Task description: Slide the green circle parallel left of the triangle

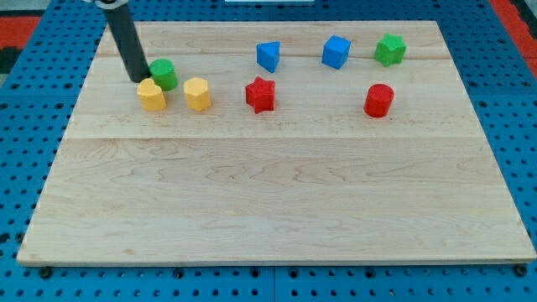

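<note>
The green circle (164,74) sits near the board's top left, touching or nearly touching a yellow block (152,95) just below it. My tip (138,79) is right against the green circle's left side, just above the yellow block. The blue triangle-like block (268,55) stands to the right along the top, well apart from the green circle.
A second yellow block (197,93) lies right of the first. A red star (261,94) sits below the blue triangle. A blue cube (336,51), a green star (390,49) and a red cylinder (379,100) are at the right. The wooden board (268,201) lies on blue pegboard.
</note>
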